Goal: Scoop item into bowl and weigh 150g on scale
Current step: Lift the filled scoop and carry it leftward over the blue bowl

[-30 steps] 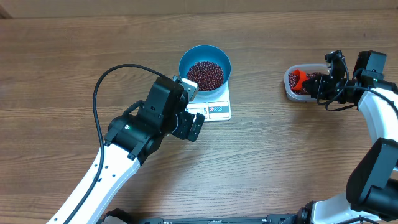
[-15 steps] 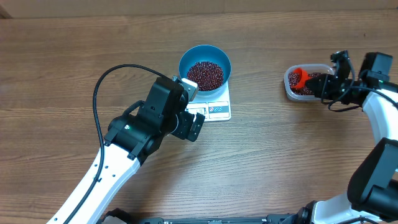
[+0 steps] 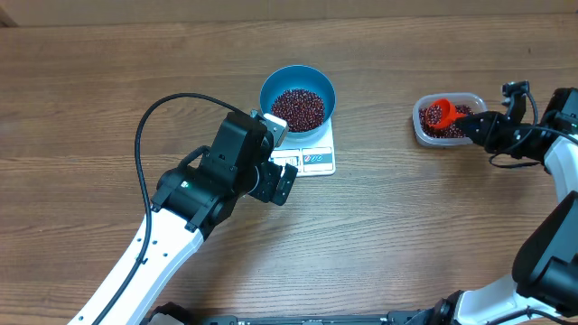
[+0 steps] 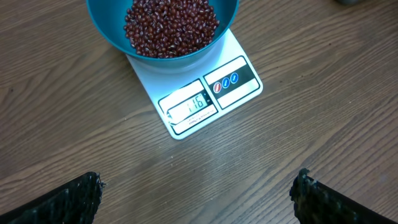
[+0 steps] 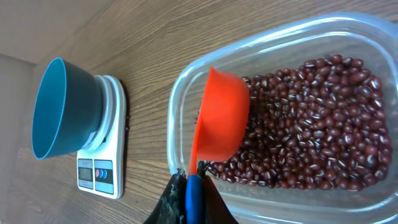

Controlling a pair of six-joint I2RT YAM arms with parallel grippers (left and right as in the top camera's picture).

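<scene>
The blue bowl stands on the white scale with a heap of red-brown beans in it. From the left wrist the beans cover only the bottom of the bowl, and the scale shows what looks like 116. My left gripper hovers open over bare wood just in front of the scale. My right gripper is shut on the blue handle of an orange scoop. The scoop is tilted on its side over the beans in the clear tub.
The clear tub sits at the right of the table, well apart from the scale. A black cable loops over the left arm. Bare wood lies between the scale and the tub.
The right arm has drawn back to the right, and the orange scoop has slid a little rightward inside the tub. The left arm has not moved.
</scene>
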